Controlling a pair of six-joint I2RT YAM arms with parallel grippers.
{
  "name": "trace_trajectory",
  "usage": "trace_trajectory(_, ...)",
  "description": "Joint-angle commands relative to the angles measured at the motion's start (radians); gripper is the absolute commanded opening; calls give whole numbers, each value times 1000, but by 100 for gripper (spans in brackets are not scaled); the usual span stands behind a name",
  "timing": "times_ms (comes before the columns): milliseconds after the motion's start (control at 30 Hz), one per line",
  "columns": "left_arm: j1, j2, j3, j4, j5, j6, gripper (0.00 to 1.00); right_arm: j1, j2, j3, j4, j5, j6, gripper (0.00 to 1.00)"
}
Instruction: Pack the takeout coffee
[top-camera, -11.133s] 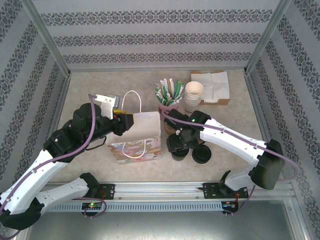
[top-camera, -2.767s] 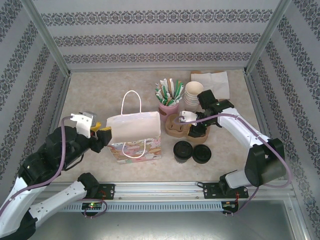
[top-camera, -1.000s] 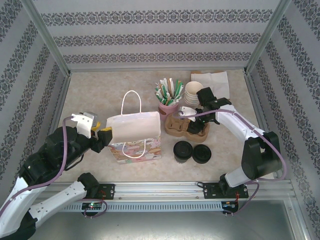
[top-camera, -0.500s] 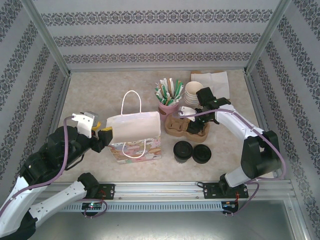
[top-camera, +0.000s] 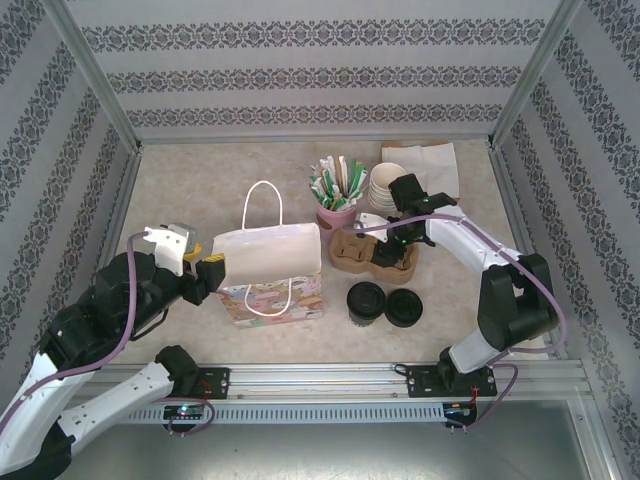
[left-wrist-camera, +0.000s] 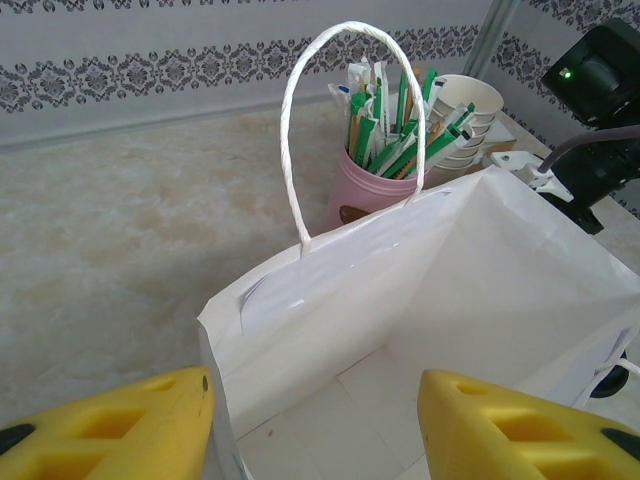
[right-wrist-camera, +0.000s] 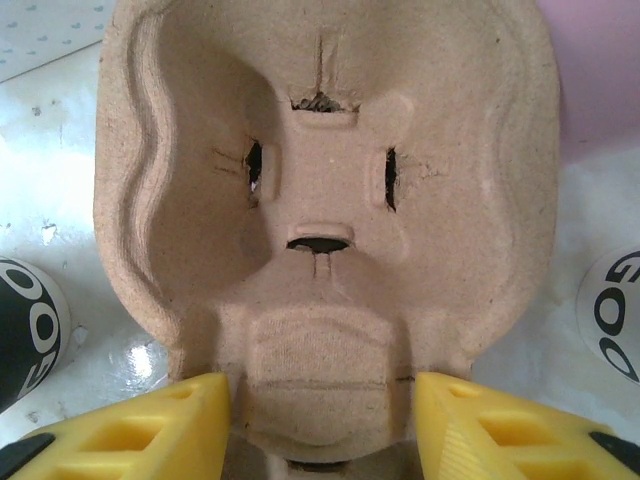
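Packing station, mid-job: my left gripper (top-camera: 207, 271) stands with its jaws apart at the left end of the white paper bag (top-camera: 270, 252), which sits upright with its mouth open. My right gripper (right-wrist-camera: 320, 400) is at the pulp cup carrier (top-camera: 372, 252), one yellow finger on each side of the carrier's middle bridge. I cannot tell whether those jaws are pinching the bridge or only flanking it. The takeout coffee (top-camera: 366, 302), a cream cup under a black lid, waits on the table just on the near side of the carrier. A second black lid (top-camera: 404, 307) sits close at its right, and the bag is near on its left. By my judgement the cup will handle as a light, soft thing: thin paper walls that dent under a hard squeeze, and a slick plastic lid that could pop off if lifted by it. Whether it is full I cannot say, so I would keep it upright. The place to hold looks like the paper wall just below the lid's rim, gently, from the sides.
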Motion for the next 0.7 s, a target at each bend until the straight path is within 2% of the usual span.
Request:
trace_trajectory(0, -15, -4, -7, 19, -13, 8, 57, 10, 9, 23, -17, -17, -9, 49)
trace_trajectory(300, -15, -3, 2, 18, -15, 6, 57, 11, -50, 5, -21, -9, -22, 43)
trace_trajectory(667, -15, 5, 35, 14, -45, -14, 57, 13, -135, -28, -18, 2, -19, 42)
